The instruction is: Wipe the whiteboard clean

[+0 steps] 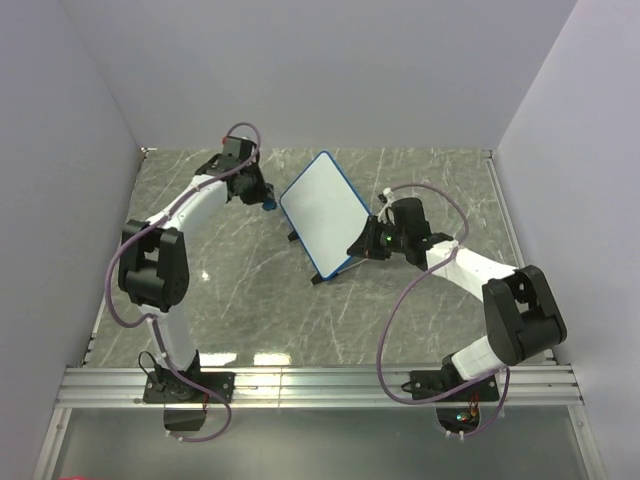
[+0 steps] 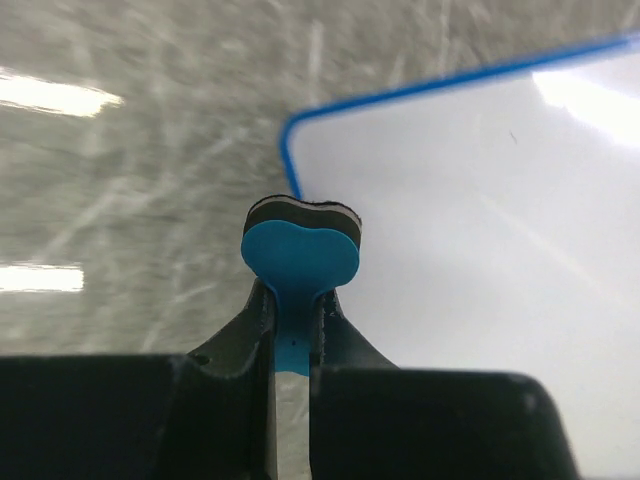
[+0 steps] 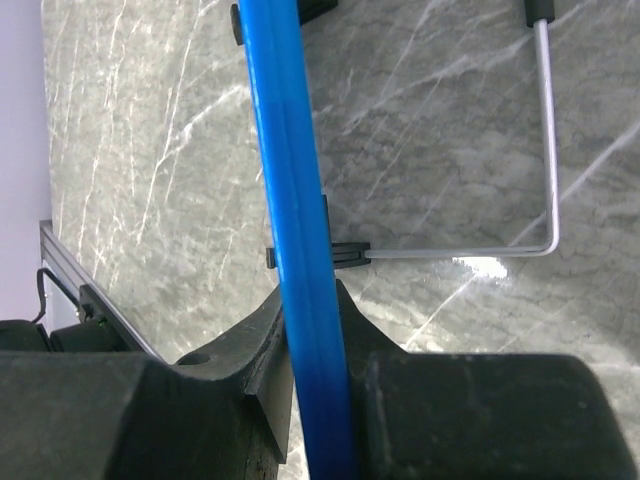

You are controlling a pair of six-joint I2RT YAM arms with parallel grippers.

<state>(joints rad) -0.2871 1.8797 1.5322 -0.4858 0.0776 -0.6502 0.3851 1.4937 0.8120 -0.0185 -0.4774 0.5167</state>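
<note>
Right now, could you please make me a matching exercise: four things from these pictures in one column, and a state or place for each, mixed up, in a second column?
Column 1
1. left end effector
2. right end effector
3. eraser
4. wire stand

Column 2
A. thin grey metal, bent at a corner
B. shut on the blue rim of the whiteboard
C. shut on the eraser's blue handle
D. blue with a dark pad, by the whiteboard's rounded corner

Pairs: 1-C; 2-B; 3-D; 4-A

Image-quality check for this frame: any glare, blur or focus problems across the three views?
Top external: sharp, evenly lit, small glints on the table. Left wrist: table soft and smeared, bright patches at left, glare on the whiteboard upper right; eraser fairly crisp. Right wrist: table sharp, one small glint.
</note>
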